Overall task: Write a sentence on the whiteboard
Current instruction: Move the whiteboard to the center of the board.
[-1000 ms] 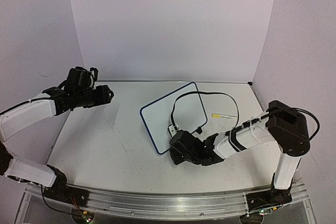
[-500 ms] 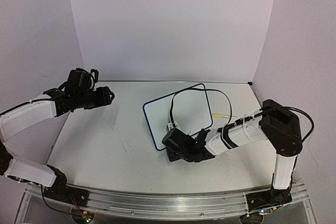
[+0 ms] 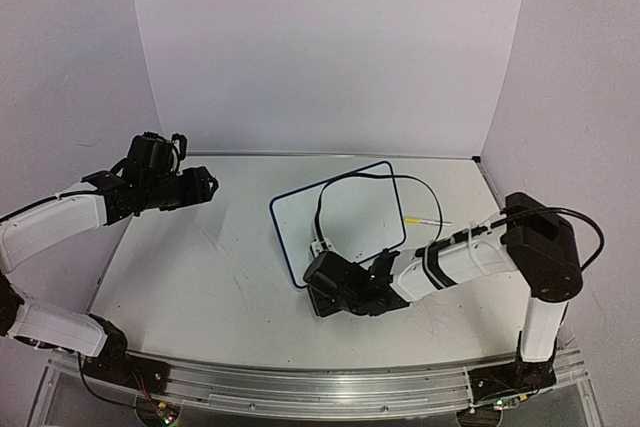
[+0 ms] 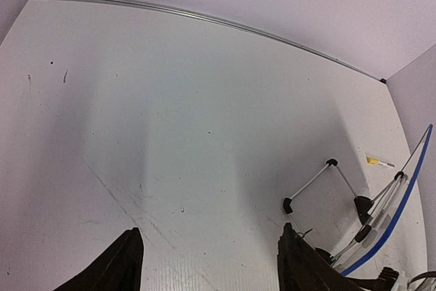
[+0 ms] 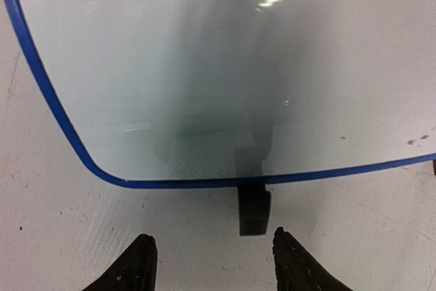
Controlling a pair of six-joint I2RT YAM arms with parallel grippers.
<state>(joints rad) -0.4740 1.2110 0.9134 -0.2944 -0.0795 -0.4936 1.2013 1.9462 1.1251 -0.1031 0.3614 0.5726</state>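
Observation:
The whiteboard, white with a thin blue frame, stands tilted on wire feet mid-table. In the right wrist view its blank face fills the top, with the blue lower edge and a black foot just ahead. The sentence is out of view; I see no writing on the board. My right gripper is open at the board's near corner, with nothing between its fingers. My left gripper hangs open and empty over the table's left side, well away from the whiteboard.
A yellow-tipped marker lies on the table to the right of the board. The wire stand shows behind the board. A black cable loops over the board. Walls close the back and both sides.
My right gripper went from shut to open and slid a little left along the board's near edge. The board turned slightly. The left arm barely moved.

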